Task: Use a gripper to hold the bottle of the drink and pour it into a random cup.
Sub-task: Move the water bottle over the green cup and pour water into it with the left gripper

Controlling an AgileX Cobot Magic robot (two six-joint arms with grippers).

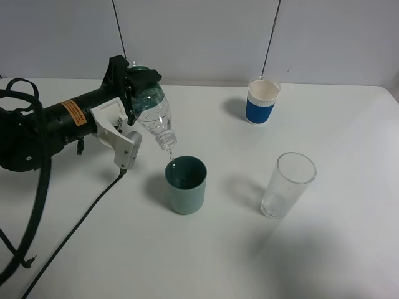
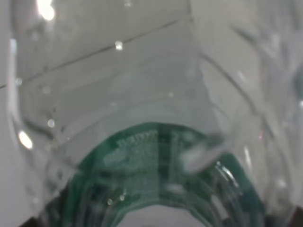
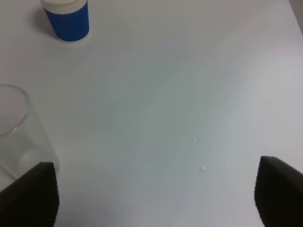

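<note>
Left claw clamps the bottle (neck tipped down) over cup.

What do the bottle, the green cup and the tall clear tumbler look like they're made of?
The bottle looks like thin clear plastic: ribbed glossy walls, green label. The green cup is opaque and matte, probably plastic, though ceramic can't be ruled out. The tall clear tumbler is fully transparent with a thicker base: likely glass, possibly hard plastic.
</note>
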